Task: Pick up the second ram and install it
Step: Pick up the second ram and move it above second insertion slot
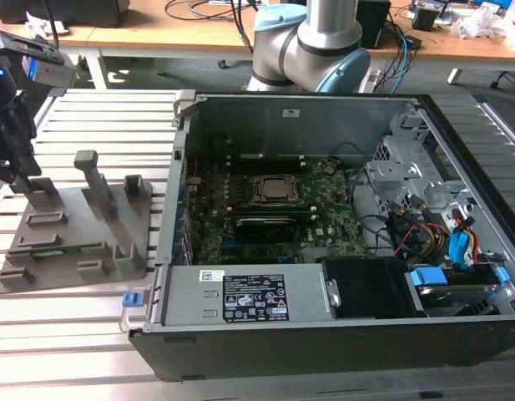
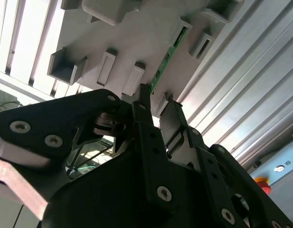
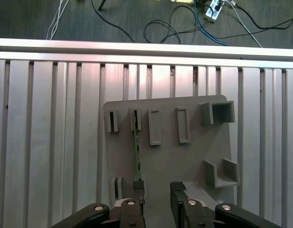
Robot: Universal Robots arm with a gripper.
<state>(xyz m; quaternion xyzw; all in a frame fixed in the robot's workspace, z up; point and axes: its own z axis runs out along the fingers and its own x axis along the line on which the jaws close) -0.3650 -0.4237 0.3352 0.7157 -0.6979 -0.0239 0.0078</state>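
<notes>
Hand (image 3: 158,190): fingers spread, gripping nothing, poised over grey holder tray (image 3: 184,161) | Second ram (image 3: 136,152): thin green stick standing on edge in a tray slot, near end just beside one finger (image 3: 138,187) | Tray: on slatted surface (image 3: 42,142), to the exterior view's left of open computer case (image 1: 324,334)

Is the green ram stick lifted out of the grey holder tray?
No, in the first wrist view the ram stick sits on edge in the holder tray, and the open hand holds nothing.
</notes>
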